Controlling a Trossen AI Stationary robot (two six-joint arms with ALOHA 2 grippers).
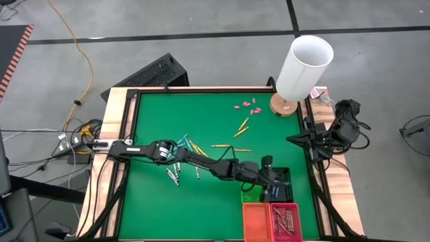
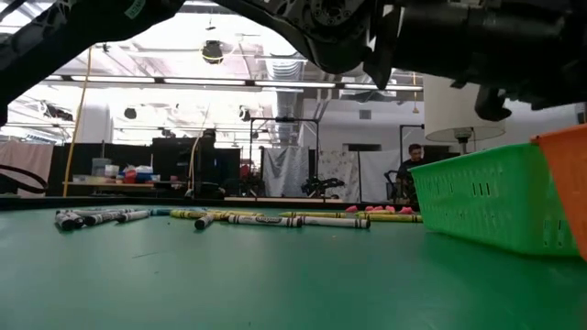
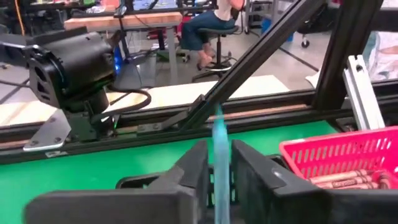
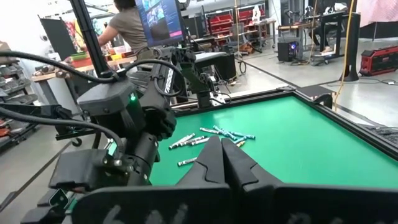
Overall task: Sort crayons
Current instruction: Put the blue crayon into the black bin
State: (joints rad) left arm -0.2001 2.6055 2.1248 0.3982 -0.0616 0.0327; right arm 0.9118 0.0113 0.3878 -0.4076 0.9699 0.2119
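Observation:
Several crayons (image 1: 183, 161) lie loose on the green table, with yellow ones (image 1: 232, 146) farther right; they also show in the low view (image 2: 275, 220). My left gripper (image 1: 271, 176) reaches across to the baskets at the near right and is shut on a light blue crayon (image 3: 219, 134). It hovers over a black basket (image 1: 282, 176). My right gripper (image 1: 293, 139) waits at the table's right edge, shut and empty (image 4: 222, 149). My left gripper pinches the light blue crayon between its two fingers (image 3: 198, 163). The crayon lies along the fingers, and its free end (image 3: 218, 115) sticks out past the fingertips. The fingers point roughly level toward the table's right edge. The crayon is lifted clear of the table.
A green basket (image 1: 252, 195), an orange basket (image 1: 255, 222) and a red basket (image 3: 336, 155) holding brownish-red crayons stand at the near right. Small pink pieces (image 1: 246, 105) lie at the far side. A white cylinder on a wooden base (image 1: 302, 67) stands at the far right corner.

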